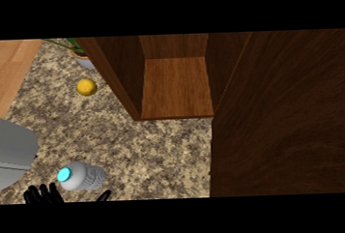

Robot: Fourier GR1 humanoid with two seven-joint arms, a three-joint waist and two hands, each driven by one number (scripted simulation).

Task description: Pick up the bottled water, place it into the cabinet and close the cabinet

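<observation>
You can see the left hand (42,194) at the bottom left of the frame. Only its black fingers (37,193) and thumb (104,195) poke up from the lower edge. They are spread wide and hold nothing.

The bottled water (83,176) sits just above the hand, in line with the gap between fingers and thumb. You cannot tell if the hand touches it. The bottle is pale grey with ridges on its side and a bright blue cap (65,174) that points to the left. If it has a label, it cannot be read from here.

A big grey shape (9,153) fills the left edge, close beside the bottle. The speckled counter (134,144) runs up and to the right of the bottle, all the way to the cabinet.

The cabinet (176,87) is at the top middle. It is open, and you can see its brown wood shelf. Its dark door (283,119) fills the right side of the frame. The door's edge runs straight down the middle.

A yellow lemon (87,86) lies in the upper left, near the cabinet's left wall. A plant pot (81,56) stands above it.
</observation>
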